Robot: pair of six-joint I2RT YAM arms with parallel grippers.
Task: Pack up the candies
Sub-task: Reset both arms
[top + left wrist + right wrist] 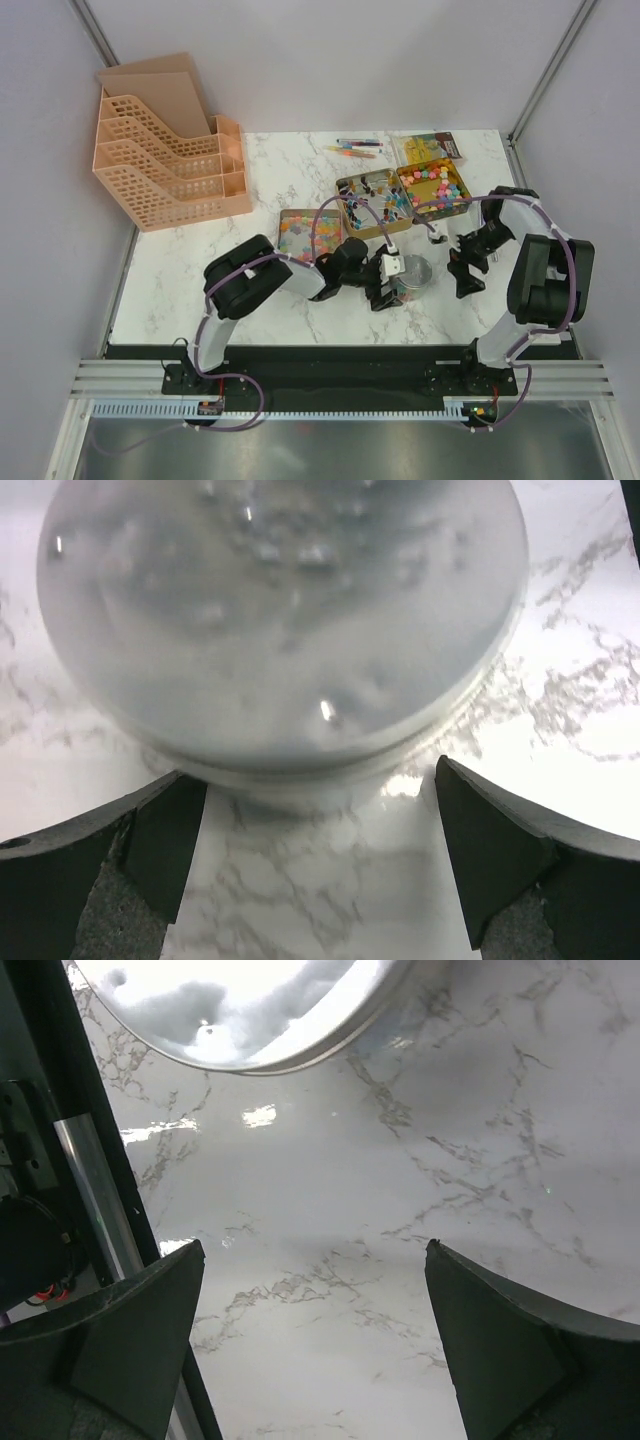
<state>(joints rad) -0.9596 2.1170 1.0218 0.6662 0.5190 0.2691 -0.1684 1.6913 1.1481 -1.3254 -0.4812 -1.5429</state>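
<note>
ITEM candies [432, 185] in open tins [340, 186], 12 o'clock of round translucent jar [413, 272] | left gripper [312, 772] 9 o'clock of jar, jaws spread, empty | right gripper [313, 1245] 3 o'clock, spread, empty | NOTE: flanking jar, probably so either can steady it.

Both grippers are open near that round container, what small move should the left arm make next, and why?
Probably ease the left gripper forward so its open fingers straddle the round container. It sits just ahead, centred between them; neither this one nor the right gripper holds anything, and many candies lie in trays beyond it.
</note>
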